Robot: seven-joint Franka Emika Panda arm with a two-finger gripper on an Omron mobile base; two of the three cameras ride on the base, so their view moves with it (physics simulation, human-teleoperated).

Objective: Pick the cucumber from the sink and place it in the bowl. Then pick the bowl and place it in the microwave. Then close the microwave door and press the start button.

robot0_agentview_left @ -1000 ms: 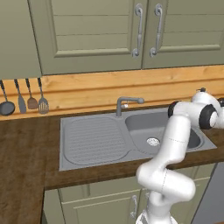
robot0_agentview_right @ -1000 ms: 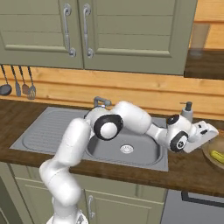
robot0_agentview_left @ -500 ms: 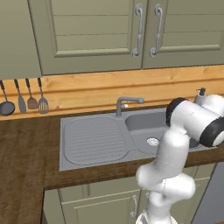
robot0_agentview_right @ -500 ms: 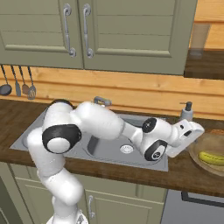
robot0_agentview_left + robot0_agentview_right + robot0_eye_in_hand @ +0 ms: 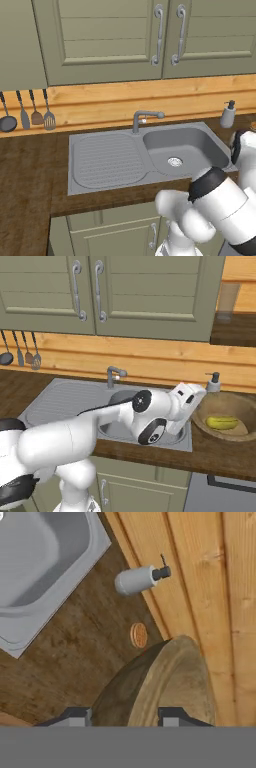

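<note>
The brown wooden bowl (image 5: 231, 406) stands on the counter right of the sink (image 5: 60, 398), and the yellow-green cucumber (image 5: 222, 422) lies inside it. My gripper (image 5: 194, 406) is at the bowl's left rim. In the hand view the gripper (image 5: 124, 717) is open, one fingertip (image 5: 75, 716) on either side of the bowl (image 5: 155, 687) wall, which rises between them. Whether the fingers touch the wood cannot be told. The sink (image 5: 105, 160) basin holds nothing but its drain.
A grey soap dispenser (image 5: 214, 382) stands by the wooden back wall just behind the bowl, also seen as the dispenser (image 5: 137, 579). A small round brown disc (image 5: 138, 635) lies on the counter between dispenser and bowl. The faucet (image 5: 145, 119) rises behind the basin. Utensils (image 5: 30, 112) hang at far left.
The hand has swung left from over the bowl to its left rim, and the arm's elbow has folded toward the front. The cucumber stays in the bowl.
</note>
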